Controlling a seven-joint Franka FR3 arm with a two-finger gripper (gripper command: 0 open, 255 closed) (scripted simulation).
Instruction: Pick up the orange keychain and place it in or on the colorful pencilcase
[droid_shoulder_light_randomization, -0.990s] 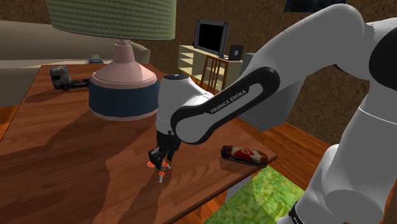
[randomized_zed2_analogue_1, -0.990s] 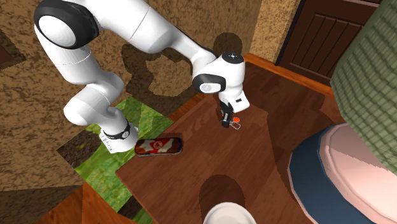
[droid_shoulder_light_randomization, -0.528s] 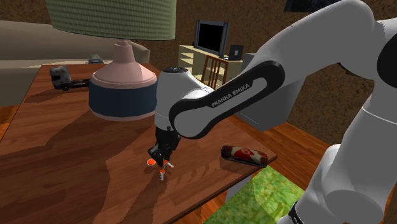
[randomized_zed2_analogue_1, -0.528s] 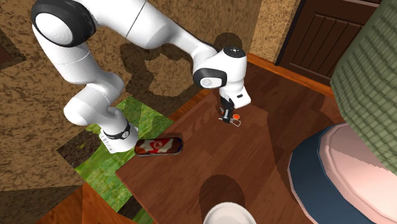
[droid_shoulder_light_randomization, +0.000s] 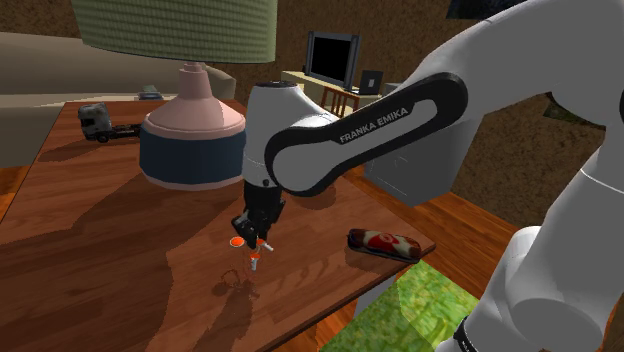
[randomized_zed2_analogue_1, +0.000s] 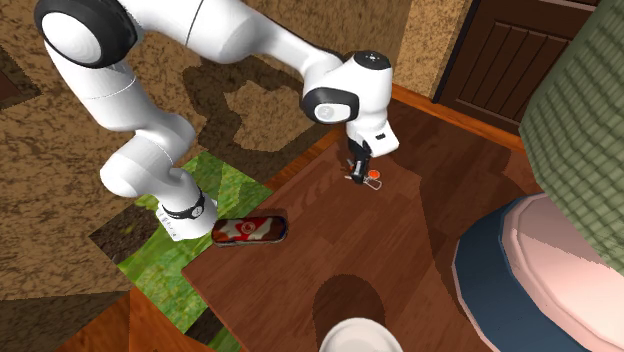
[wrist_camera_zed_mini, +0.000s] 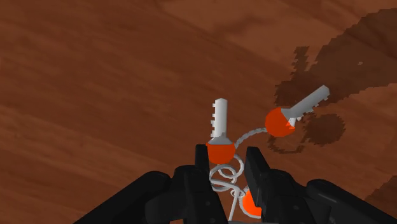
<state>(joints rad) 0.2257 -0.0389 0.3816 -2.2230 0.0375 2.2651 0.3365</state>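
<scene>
Evidently the hand (wrist_camera_zed_mini: 228, 164) clamped the orange keychain (wrist_camera_zed_mini: 219, 151) by its rings, the light, floppy keys dangling beyond.

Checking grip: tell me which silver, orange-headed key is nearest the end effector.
The silver orange-headed key pointing straight out from the end effector, head at its fingertips; the other key dangles aside.

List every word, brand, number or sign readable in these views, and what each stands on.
"FRANKA EMIKA": white letters on the dark band of the arm, in the shoulder view.
Pencil case: red and white pattern, no readable lettering.
Orange keychain clasped in the gripper: no marks to read.
</scene>
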